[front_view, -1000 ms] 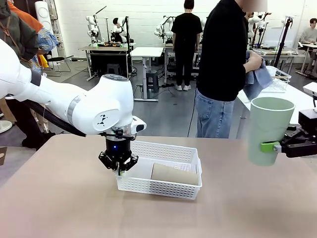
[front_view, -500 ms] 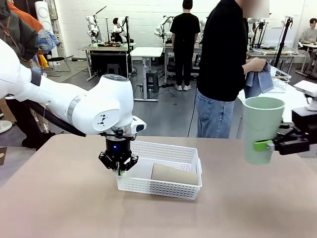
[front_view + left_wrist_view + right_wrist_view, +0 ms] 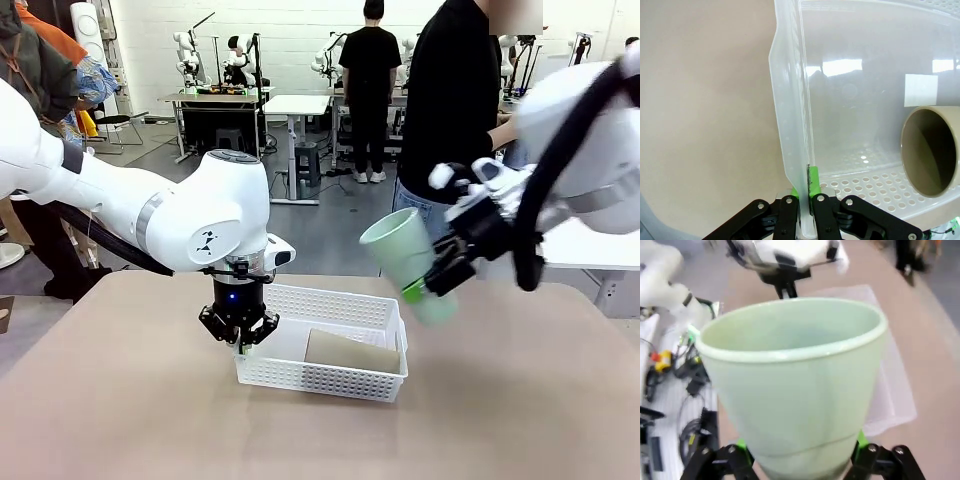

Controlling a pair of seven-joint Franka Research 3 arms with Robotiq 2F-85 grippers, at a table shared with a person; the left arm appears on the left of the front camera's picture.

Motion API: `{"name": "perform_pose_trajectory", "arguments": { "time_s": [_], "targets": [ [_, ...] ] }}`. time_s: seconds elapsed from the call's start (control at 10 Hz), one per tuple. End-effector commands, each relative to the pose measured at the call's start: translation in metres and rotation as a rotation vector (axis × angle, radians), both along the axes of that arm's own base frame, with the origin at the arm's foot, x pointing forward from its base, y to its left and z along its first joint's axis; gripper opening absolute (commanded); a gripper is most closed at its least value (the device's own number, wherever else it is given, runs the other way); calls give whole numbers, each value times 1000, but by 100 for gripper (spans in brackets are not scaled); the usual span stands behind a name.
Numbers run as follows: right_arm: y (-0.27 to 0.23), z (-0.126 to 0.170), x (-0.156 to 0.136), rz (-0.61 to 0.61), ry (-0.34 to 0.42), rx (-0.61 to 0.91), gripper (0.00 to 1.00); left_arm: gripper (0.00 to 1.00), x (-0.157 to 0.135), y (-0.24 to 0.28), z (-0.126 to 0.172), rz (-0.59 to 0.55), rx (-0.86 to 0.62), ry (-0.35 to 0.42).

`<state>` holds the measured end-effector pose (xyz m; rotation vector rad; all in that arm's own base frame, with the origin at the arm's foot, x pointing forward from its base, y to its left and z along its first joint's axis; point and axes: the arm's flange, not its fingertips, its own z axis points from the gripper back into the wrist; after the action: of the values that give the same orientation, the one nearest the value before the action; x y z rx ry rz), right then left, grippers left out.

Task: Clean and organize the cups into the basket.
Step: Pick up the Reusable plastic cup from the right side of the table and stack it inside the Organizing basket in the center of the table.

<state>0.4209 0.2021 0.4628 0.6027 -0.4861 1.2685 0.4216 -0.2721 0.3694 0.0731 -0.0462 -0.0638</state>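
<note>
The white lattice basket [image 3: 375, 312] sits mid-table with one tan cup [image 3: 350, 351] lying on its side inside. My left gripper [image 3: 240, 338] is shut on the rim of the basket's left wall. In the left wrist view the left gripper [image 3: 805, 199] pinches that wall [image 3: 790, 125], and the tan cup's open mouth [image 3: 932, 150] faces the camera at right. My right gripper [image 3: 432, 283] is shut on the pale mint green cup [image 3: 402, 256], held tilted in the air just above the basket's right end, mouth to the upper left. In the right wrist view the green cup [image 3: 795, 375] sits between the green pads [image 3: 860, 439].
A person [image 3: 455, 120] in black stands at the table's far side, partly behind my right arm [image 3: 580, 140]. Bare brown table [image 3: 130, 420] lies left of and in front of the basket. In the right wrist view the left arm [image 3: 785, 260] shows beyond the cup.
My right arm swung in from the right edge to beside the basket, carrying the green cup and tipping it from upright to slanted. The left gripper and the basket stayed put.
</note>
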Motion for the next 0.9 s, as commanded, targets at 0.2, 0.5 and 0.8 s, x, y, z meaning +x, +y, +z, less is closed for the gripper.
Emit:
{"name": "perform_pose_trajectory", "arguments": {
  "time_s": [0.2, 0.5, 0.8],
  "targets": [
    [63, -3, 25, 26, 31, -339, 82, 0, -1, 0, 0, 1, 4, -3],
    [91, -2, 28, 77, 26, -460, 82, 0, -1, 0, 0, 1, 4, -3],
    [94, -6, 44, 136, 31, -453, 82, 0, -1, 0, 0, 1, 4, -3]
  ]
}}
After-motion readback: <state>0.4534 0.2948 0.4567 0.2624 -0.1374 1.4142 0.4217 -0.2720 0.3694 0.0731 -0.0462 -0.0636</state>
